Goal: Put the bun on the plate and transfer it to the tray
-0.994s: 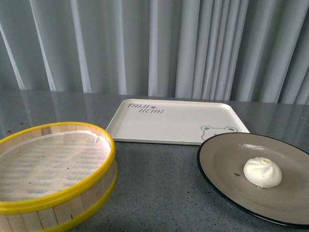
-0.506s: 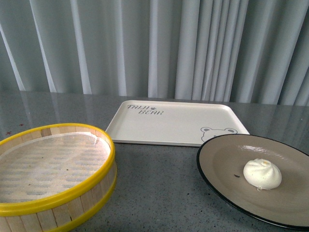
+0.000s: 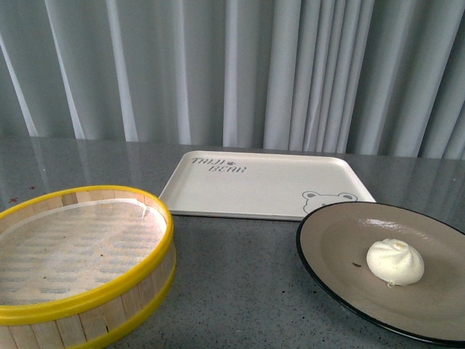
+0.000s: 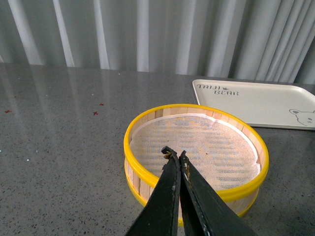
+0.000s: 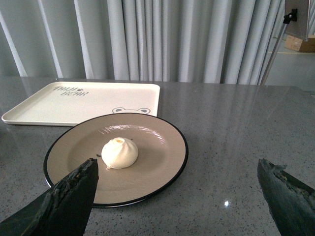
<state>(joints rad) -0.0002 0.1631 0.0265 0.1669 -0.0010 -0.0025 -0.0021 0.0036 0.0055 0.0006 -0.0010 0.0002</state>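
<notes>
Grey speckled stone tabletop fills the front view. On it the small round cream-white steamed bun sits on the large round beige-grey plate with a thin black rim, a little off its centre. The plate rests on the table close against the near right corner of the flat cream-white rectangular tray with the bear drawing; whether they touch I cannot tell. A round bamboo steamer with a yellow rim stands apart to the left. In the left wrist view the left gripper hangs over the steamer, jaws pressed together on nothing. In the right wrist view the right gripper is spread wide, one dark finger to either side of the plate's near part, touching nothing. The bun looks placed, so carrying the plate is probably the step in hand. It would go best pinching the near rim well clear of the bun, lifting only enough to pass the tray's lip, holding the plate level so the bun cannot roll, and setting it wholly inside the tray.
</notes>
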